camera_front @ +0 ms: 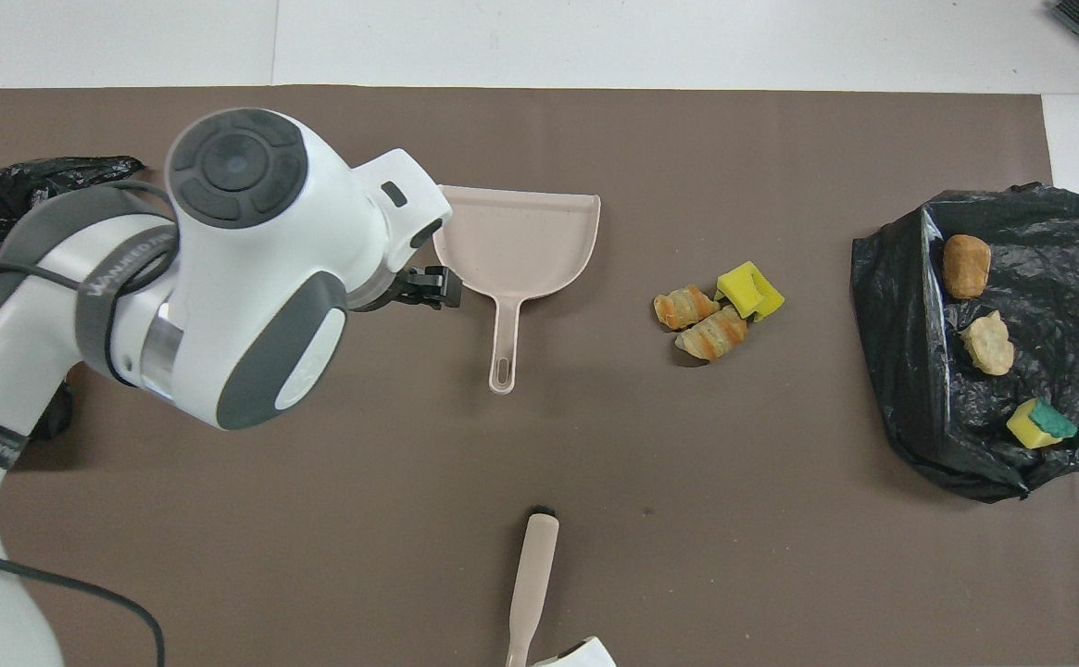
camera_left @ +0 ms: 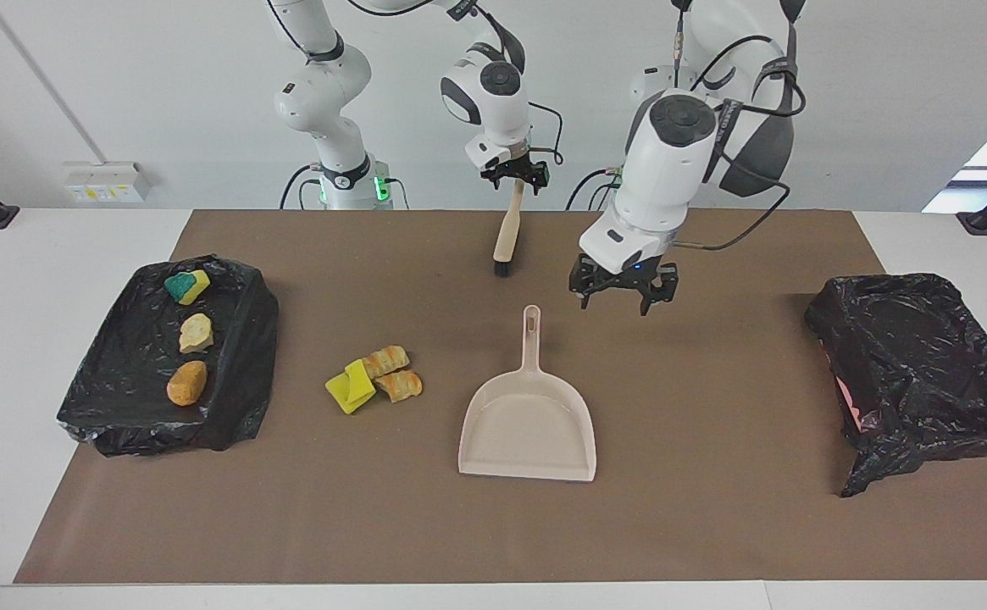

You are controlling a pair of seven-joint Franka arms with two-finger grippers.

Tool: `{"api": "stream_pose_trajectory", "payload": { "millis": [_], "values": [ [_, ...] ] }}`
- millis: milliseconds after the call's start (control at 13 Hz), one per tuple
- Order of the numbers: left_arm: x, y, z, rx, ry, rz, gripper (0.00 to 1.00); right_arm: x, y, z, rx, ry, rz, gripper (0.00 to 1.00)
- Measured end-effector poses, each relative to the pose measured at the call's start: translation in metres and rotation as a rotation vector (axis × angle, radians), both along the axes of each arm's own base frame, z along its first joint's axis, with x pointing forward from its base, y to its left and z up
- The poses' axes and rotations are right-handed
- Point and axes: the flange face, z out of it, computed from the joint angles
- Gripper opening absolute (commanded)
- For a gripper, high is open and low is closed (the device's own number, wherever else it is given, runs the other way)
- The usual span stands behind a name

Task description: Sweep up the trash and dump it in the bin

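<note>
Six trash scraps (camera_left: 374,378), three on the mat, three in one bin (camera_left: 243,339), well apart from both grippers, left gripper (camera_left: 622,296) spread empty beside the dustpan (camera_left: 527,428) handle, right gripper (camera_left: 516,180) over the brush (camera_left: 506,240), fingers spread.

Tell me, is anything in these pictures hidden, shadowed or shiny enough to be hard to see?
Facing view: even light, soft shadows under the dustpan and beside the black bag, whose plastic glints slightly. Overhead view: the left arm's white body fills much of the frame, hiding part of the mat and part of the left hand; only the brush handle shows at the bottom edge.
</note>
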Motion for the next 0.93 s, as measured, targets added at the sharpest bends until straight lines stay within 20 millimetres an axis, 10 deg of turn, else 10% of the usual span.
{"api": "stream_pose_trajectory", "payload": {
  "millis": [154,463,926],
  "values": [
    [-0.005,-0.025,-0.023,-0.023,0.002,0.008,1.00,0.000,-0.001,-0.001,-0.002,0.000,-0.003,0.95],
    [-0.010,-0.053,-0.057,-0.040,-0.010,0.028,1.00,-0.001,0.000,-0.001,-0.001,-0.001,-0.007,0.00],
    [-0.020,-0.068,-0.088,-0.053,-0.010,0.030,1.00,-0.007,0.004,0.001,-0.010,0.006,-0.056,0.00]
  ]
}}
